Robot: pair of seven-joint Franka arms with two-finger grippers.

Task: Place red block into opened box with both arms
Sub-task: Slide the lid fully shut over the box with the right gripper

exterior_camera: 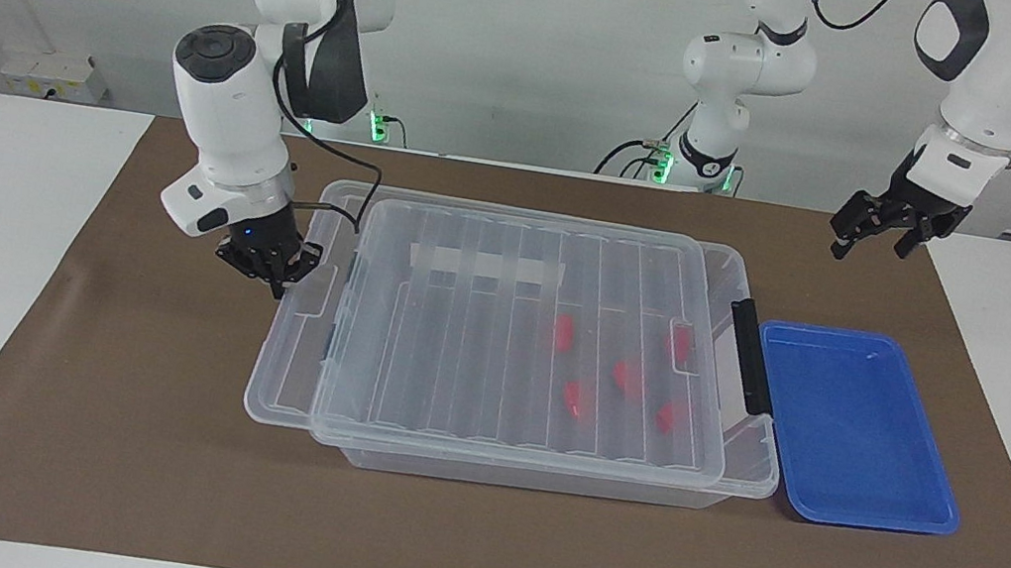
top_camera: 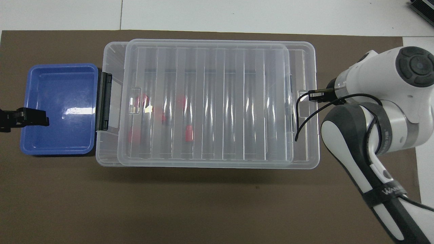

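Several red blocks (exterior_camera: pixel 622 375) (top_camera: pixel 190 133) lie inside the clear box (exterior_camera: pixel 742 480) (top_camera: pixel 108 51) and show only faintly through its ribbed lid (exterior_camera: pixel 477 340) (top_camera: pixel 210 101). The lid lies flat on the box and overhangs the rim toward the right arm's end. A narrow strip stays uncovered beside the black latch bar (exterior_camera: pixel 748 355) (top_camera: pixel 103 101). My right gripper (exterior_camera: pixel 272 267) (top_camera: pixel 314 96) is shut, its tips against the tab at the lid's overhanging end. My left gripper (exterior_camera: pixel 874 229) (top_camera: pixel 30 117) hangs open and holds nothing, up over the edge of the blue tray.
A shallow blue tray (exterior_camera: pixel 855 427) (top_camera: pixel 57 108) with nothing in it sits against the box's latch end, toward the left arm's end. Everything rests on a brown mat (exterior_camera: pixel 467 539) (top_camera: pixel 203 203) with white table around it.
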